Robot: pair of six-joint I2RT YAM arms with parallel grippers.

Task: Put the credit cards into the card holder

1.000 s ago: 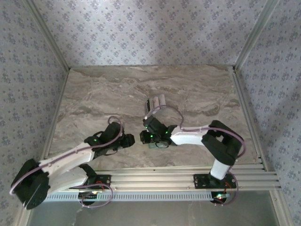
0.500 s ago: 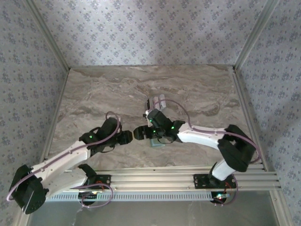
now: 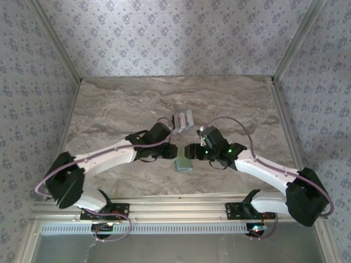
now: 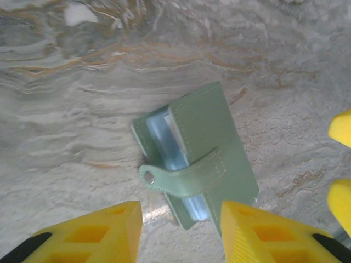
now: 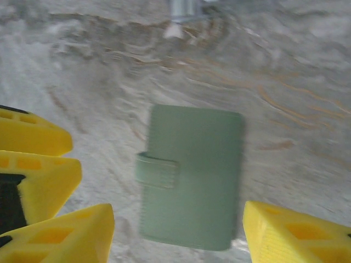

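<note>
The left fingers [image 4: 93, 233] stand apart with nothing between them, and the right fingers [image 5: 296, 235] are spread wider, also empty. Neither has hold of anything.

Just ahead of both pairs, flat on the worktop [image 4: 66, 109], lies the card holder [image 4: 211, 126]. It is between and just beyond the right fingers' tips, and ahead of the left fingers' gap. It looks light, thin and soft, a stitched matte sleeve likely to flex, and to slide on the smooth stone if pushed. Its strap [image 4: 184, 181] lies loose across the face. Something pale and shiny shows in the open mouth; card or lining, I cannot tell.

A sound hold, I judge, is across the closed edge, clear of strap and mouth. From the right fingers its long axis runs straight away, with the strap on the edge facing the left fingers; from the left fingers it slants across their gap.

Farther off, well beyond the holder, lie the credit cards [image 3: 182, 119], probably stiff, slick and awkward to lift off flat stone.
</note>
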